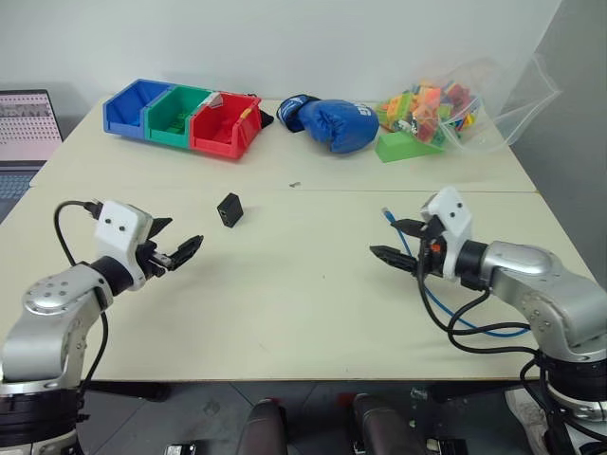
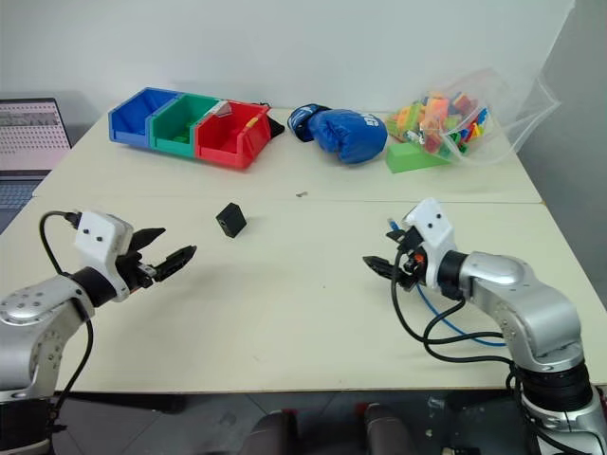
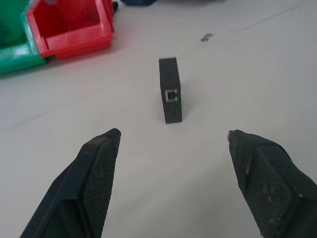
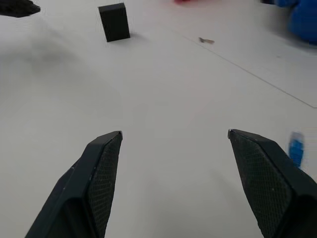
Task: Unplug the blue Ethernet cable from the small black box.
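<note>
The small matte-black squarish box (image 1: 229, 209) is standing on edge on the pale surface (image 1: 303, 294), its empty socket showing, apart from both grippers. The thin bright-blue Ethernet cable (image 1: 429, 294) is lying unplugged beside the right arm, its plug end resting just behind the right gripper (image 1: 391, 241). The left gripper (image 1: 176, 242) is hovering part open, holding nothing; the right gripper is likewise part open and empty.

Two cream tables (image 1: 285, 313) butted together, seam visible across the middle. Plain white wall (image 1: 285, 38) behind. Grey panel (image 1: 579, 114) on the right. Laptop (image 1: 24, 128) open at left edge. Lighting even.
</note>
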